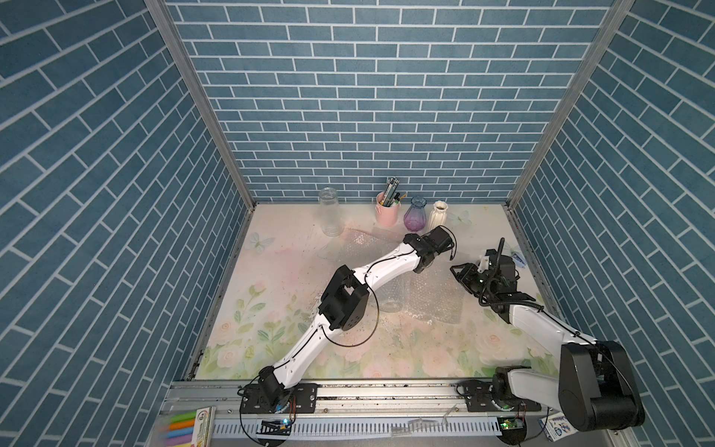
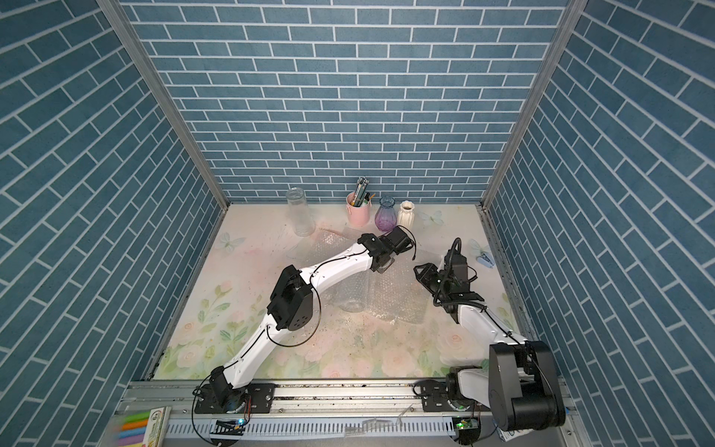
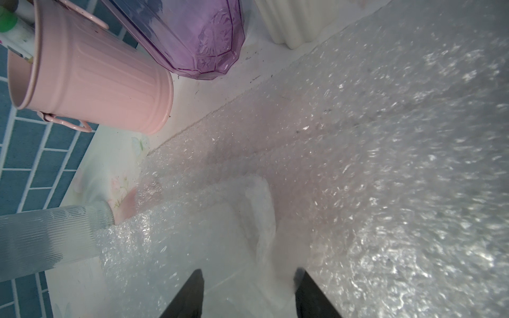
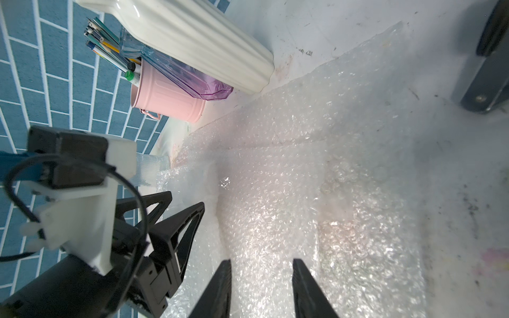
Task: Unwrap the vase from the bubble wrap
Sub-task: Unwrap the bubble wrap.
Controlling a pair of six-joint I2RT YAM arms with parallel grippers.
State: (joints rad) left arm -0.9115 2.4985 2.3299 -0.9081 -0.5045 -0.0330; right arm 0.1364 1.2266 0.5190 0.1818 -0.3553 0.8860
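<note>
A floral bench [image 1: 278,271] inside blue brick-patterned walls is seen from above in both top views, with two robot arms reaching in. The bubble wrap [image 1: 437,300] lies in flat, clear sheets on the middle of the bench and runs back toward a row of upright things by the rear wall. These are a tall clear jar [image 1: 330,213], a pink pail [image 1: 388,214] of pens, a purple vase [image 1: 414,216] and a white ribbed vase [image 1: 437,214].

The fingers are barely shown from above and are made out only in the wrist views. In the left wrist view the left fingers [image 3: 248,275] are spread well apart over the wrap, with nothing seen gripped. A raised fold of wrap [image 3: 259,214] stands just beyond them. In the right wrist view the right fingers [image 4: 261,261] are parted over the sheet, and only the wrap below is seen between them. The left fingers are also caught there from the side, tips apart, beside a lifted edge of wrap.

Only the top views show a clear rounded shape [image 1: 390,303] at the near edge of the wrap, partly covered by the left arm. Whether it is glass or rolled wrap cannot be told. Whether any fingertip touches the wrap cannot be told either. The wrap nearest the left wrist camera is blurred.
</note>
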